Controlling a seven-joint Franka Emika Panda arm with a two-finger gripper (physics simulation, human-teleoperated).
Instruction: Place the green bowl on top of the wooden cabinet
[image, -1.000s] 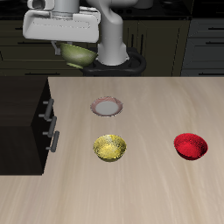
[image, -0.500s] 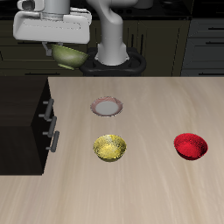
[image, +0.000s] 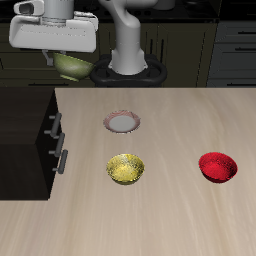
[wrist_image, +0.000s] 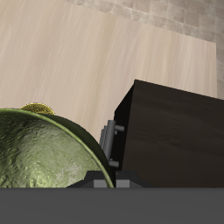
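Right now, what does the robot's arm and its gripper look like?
The arm is glossy white-grey with rounded, tube-like segments, rising from a dark round base. The gripper hangs from a wide, boxy white housing with darker grey parts above it. No cables or markings are visible. The jaws themselves are mostly hidden.

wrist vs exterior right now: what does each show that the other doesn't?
Wrist only: the green bowl from close up, showing its mottled surface. Exterior only: the gripper carrying it in the air, the red bowl, and the small plate. Both: the green bowl, the wooden cabinet, its silver handles, the yellow bowl and the tabletop.
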